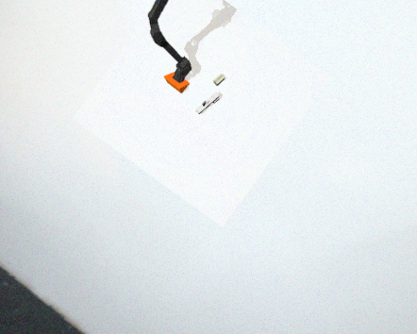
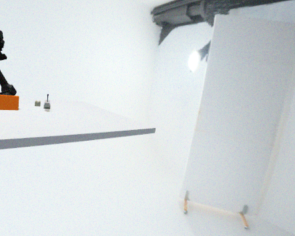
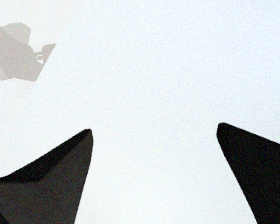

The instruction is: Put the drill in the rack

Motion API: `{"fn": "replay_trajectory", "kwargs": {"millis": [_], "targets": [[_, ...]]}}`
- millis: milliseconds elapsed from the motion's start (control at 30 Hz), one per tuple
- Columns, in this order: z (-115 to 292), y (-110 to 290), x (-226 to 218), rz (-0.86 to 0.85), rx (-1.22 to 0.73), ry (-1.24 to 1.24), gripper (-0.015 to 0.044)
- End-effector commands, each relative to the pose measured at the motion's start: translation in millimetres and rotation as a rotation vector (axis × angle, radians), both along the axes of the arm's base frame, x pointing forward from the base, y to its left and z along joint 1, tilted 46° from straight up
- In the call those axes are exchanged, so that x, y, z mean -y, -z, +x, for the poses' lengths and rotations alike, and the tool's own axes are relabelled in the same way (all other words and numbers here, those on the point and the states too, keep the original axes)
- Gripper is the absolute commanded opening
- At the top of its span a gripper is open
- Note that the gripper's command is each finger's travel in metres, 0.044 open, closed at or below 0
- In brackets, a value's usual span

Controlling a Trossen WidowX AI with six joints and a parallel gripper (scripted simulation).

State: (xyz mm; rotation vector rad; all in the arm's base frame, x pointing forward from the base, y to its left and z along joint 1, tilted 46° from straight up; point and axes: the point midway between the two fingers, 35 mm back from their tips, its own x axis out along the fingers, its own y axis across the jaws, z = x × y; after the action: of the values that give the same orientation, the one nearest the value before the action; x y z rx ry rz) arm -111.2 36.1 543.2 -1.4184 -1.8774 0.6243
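Black parallel-jaw gripper (image 3: 153,160) is gaping wide at bottom of wrist view, holding and touching nothing, w/ only white surface between fingers. Small grey block w/ thin dark upright drill (image 2: 47,103) is sitting left of frame, near orange arm base (image 2: 7,102).

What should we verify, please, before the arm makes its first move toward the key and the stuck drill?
1. End effector open and holding nothing: ok.
2. Nothing between its fingers in the wrist view: ok.
3. Long white fixture in plain sight in the top view, nothing over it: ok.
4. Small pale block lies apart from the fixture: ok.
5. Which part is the key: cannot tell, too small.
6. End effector near the fixture: not ok, it is raised far from it.
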Motion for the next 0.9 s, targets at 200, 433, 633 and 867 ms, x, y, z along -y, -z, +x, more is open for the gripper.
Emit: {"fn": "replay_trajectory", "kwargs": {"millis": [200, 433, 633, 867], "targets": [[0.0, 0.0, 0.0, 0.0, 0.0, 0.0, 0.0216], [55.3, 9.1, -58.6, -0.147, -0.236, 0.134, 0.0032], [123.6, 29.4, -101.5, -0.248, -0.476, 0.284, 0.0], [215.5, 70.6, -127.8, -0.342, -0.824, 0.479, 0.0]]}}
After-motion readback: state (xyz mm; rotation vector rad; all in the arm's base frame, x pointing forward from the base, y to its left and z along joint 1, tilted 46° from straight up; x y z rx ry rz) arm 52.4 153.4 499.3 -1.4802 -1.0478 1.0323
